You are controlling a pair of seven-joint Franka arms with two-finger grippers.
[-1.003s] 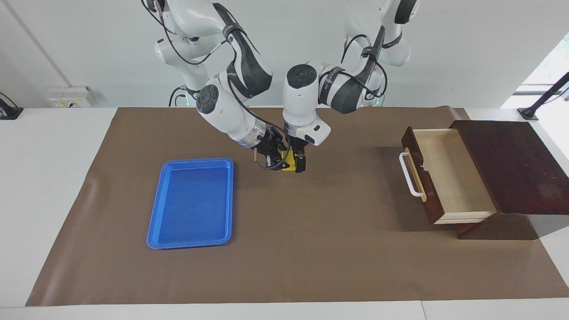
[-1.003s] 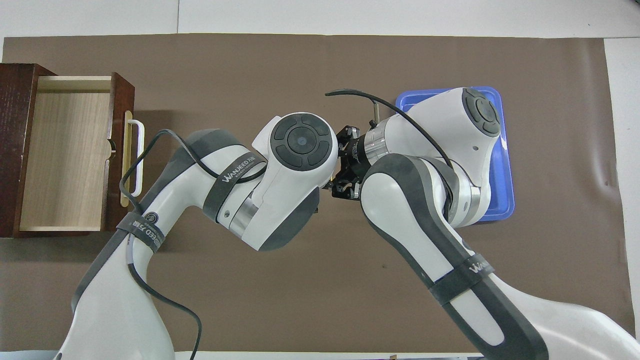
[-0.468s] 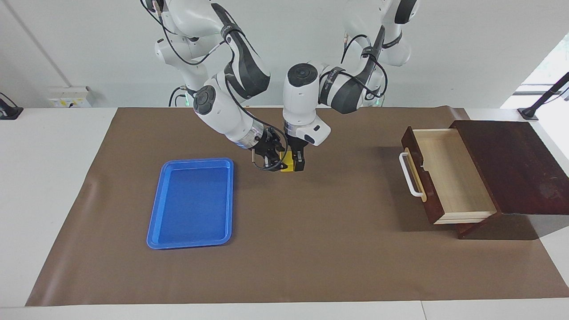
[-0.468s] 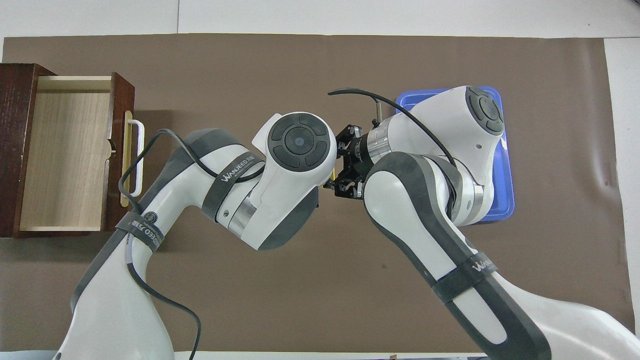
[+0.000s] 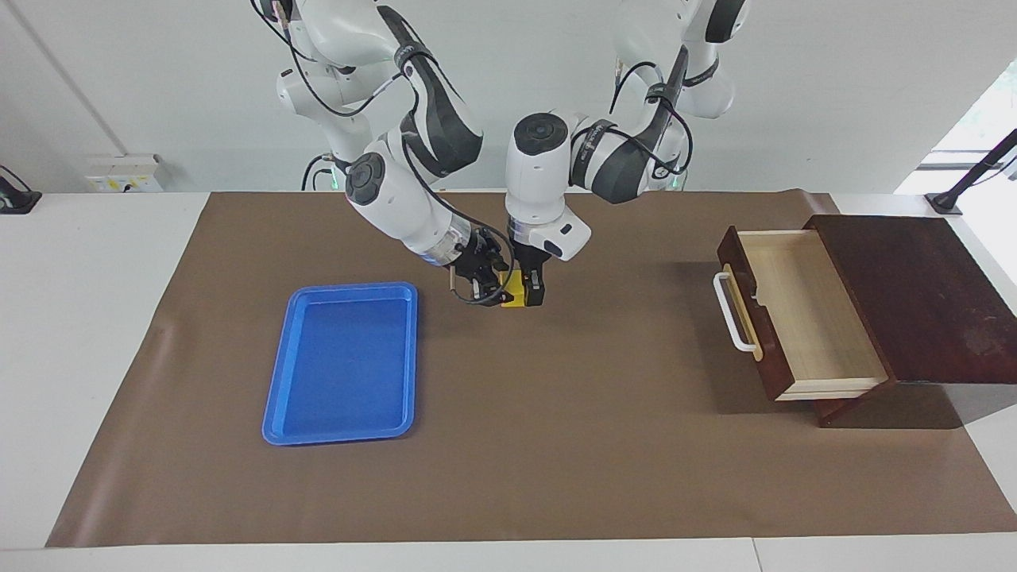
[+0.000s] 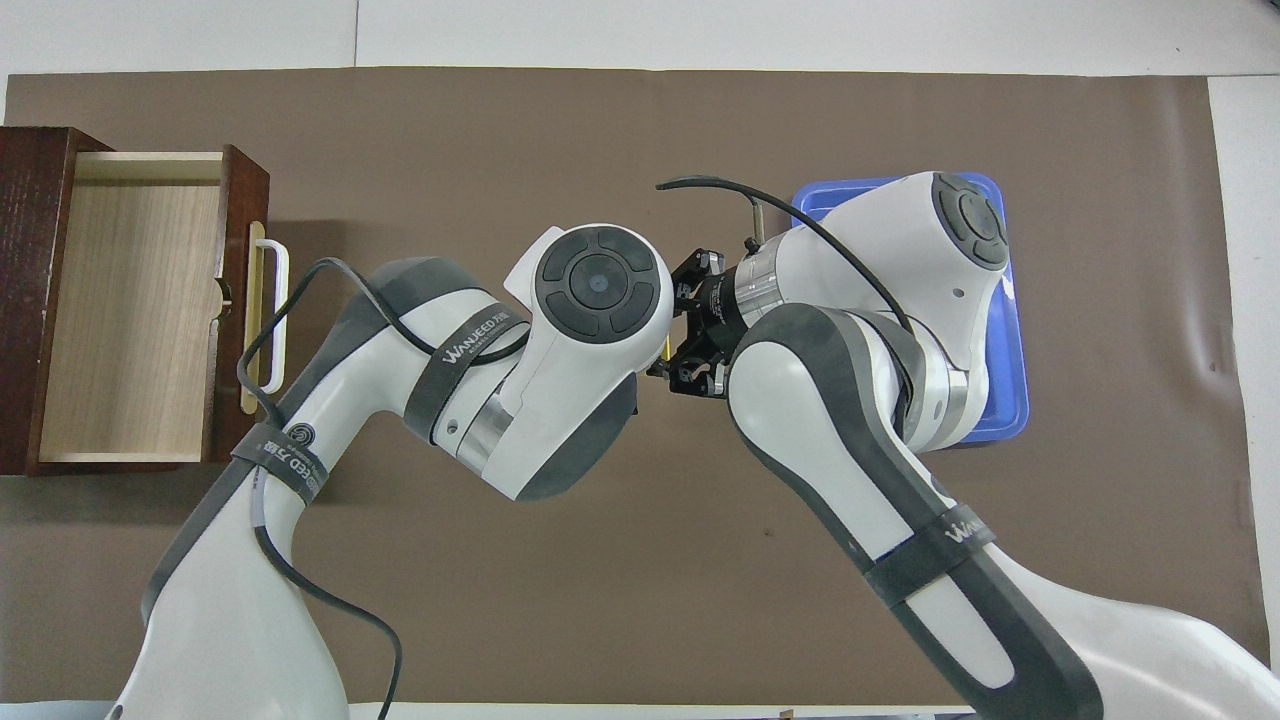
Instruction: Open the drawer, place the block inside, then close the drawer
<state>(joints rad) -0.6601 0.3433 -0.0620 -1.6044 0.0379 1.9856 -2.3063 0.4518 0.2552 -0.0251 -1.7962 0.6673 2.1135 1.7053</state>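
Both tools meet over the middle of the counter [image 5: 119,318], above the brown mat [image 5: 556,445]. The block [image 5: 516,289], a yellow cube, sits between them, raised clear of the mat.

Left tool [image 5: 531,292]: pointing straight down, clamped on the block, one dark finger showing on the drawer-ward face.

Right tool [image 5: 491,287]: slanting in from the tray's side, fingertips closed on the block's other side.

In the overhead view the arms hide nearly all of the block; only a yellow sliver shows.

Drawer [image 5: 802,314]: pulled open at the left arm's end, pale interior showing, well apart from the block.

Blue tray [image 5: 343,361]: flat on the mat toward the right arm's end, near the tools.
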